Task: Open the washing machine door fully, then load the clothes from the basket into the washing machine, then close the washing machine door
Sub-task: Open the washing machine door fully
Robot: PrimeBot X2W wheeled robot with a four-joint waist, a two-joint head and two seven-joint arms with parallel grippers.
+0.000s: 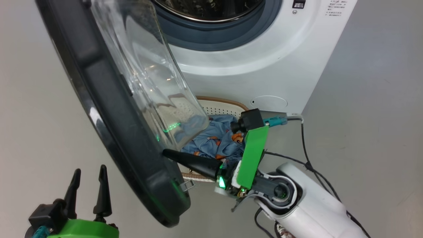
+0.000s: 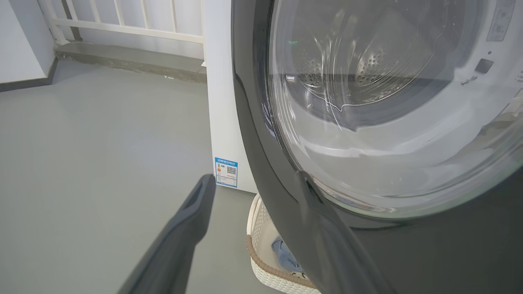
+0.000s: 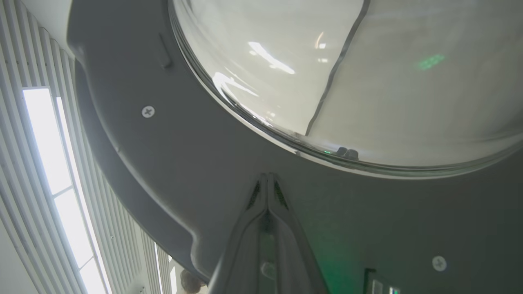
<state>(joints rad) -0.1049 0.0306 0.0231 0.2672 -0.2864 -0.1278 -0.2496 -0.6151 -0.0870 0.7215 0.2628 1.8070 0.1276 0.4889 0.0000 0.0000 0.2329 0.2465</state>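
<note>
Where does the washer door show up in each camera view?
Head view: door slants across the left half.
Left wrist view: door takes the right half.
Right wrist view: door arcs from upper left across the bottom.
Shared landmark: its bulging glass window, in all three.

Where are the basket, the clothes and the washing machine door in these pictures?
the basket [image 1: 228, 107], head view, on its perforated back wall.
the clothes [image 1: 214, 135], head view, on the blue fabric.
the washing machine door [image 1: 109, 112], head view, on its dark inner rim.
</note>
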